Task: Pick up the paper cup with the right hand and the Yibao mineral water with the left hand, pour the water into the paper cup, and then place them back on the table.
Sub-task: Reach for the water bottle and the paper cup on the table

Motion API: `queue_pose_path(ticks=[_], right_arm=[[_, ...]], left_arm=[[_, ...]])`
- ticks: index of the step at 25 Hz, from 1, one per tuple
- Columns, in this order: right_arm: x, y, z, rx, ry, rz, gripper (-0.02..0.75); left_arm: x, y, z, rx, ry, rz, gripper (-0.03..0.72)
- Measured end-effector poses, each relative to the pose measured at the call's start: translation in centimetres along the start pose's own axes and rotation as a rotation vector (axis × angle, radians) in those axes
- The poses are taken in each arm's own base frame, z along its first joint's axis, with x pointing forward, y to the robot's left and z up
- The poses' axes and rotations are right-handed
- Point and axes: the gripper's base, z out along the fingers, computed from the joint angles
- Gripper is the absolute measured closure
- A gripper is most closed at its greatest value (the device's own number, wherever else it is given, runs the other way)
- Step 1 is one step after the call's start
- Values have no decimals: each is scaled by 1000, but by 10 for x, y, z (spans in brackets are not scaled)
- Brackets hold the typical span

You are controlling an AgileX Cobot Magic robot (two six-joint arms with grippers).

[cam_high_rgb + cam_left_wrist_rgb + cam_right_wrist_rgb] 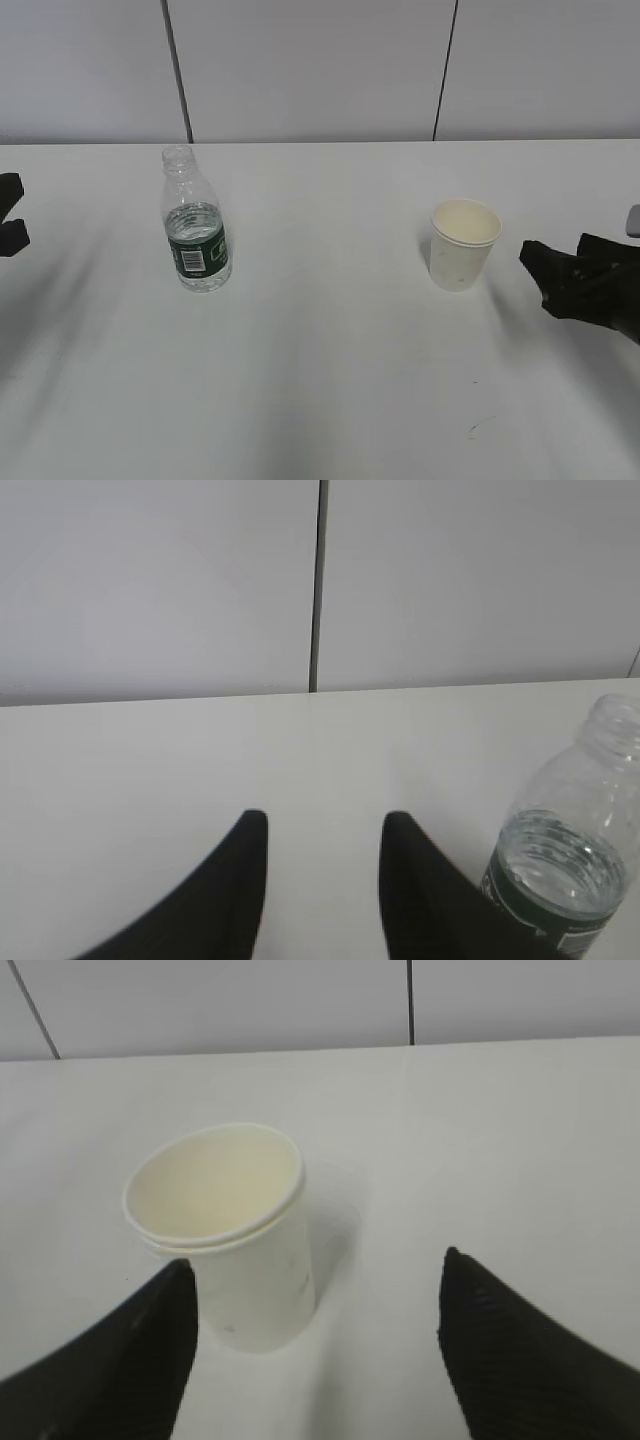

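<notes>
The paper cup point(464, 243) is standing upright on the white tabletop point(330, 380), mouth up and looking empty, just ahead of the right hand point(560, 275), which is sitting low at the right edge of the exterior view. In the right wrist view the jaws are spread wide and holding nothing, and the cup point(228, 1232) is lying off-centre between them: its side is close against the left finger point(120, 1365) while the right finger point(520, 1350) is well apart from it. Judging from that, the coming reach is turning on a small sideways correction before the jaws can close evenly around the cup's vertical axis.

The Yibao mineral water point(195, 222) is also standing upright, uncapped and partly filled, well apart from the cup on the left half of the tabletop. The left hand point(10, 228) is barely entering the exterior view, near the bottle but not touching it. Its wrist view is showing what the exterior view cannot: the jaws are moderately open and empty, with the bottle point(572, 860) lying outside the gap, beyond the right finger point(420, 890). That arm is likely needing to swing towards the bottle first
</notes>
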Motion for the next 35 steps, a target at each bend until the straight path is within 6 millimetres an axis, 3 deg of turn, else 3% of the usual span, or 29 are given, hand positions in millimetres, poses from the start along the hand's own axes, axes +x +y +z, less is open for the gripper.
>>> queue_pose_path(ticks=[21,28,35], right_arm=[[9,2,3,-35,30,-10,150],[9,3,3,-43,31,-11,108],[25,1,22,-84,85,-16,97]], left_arm=[[1,-4,0,45,10,44,443],[1,-6,0,67,13,66,443],[1,-6,0,68,13,66,443]])
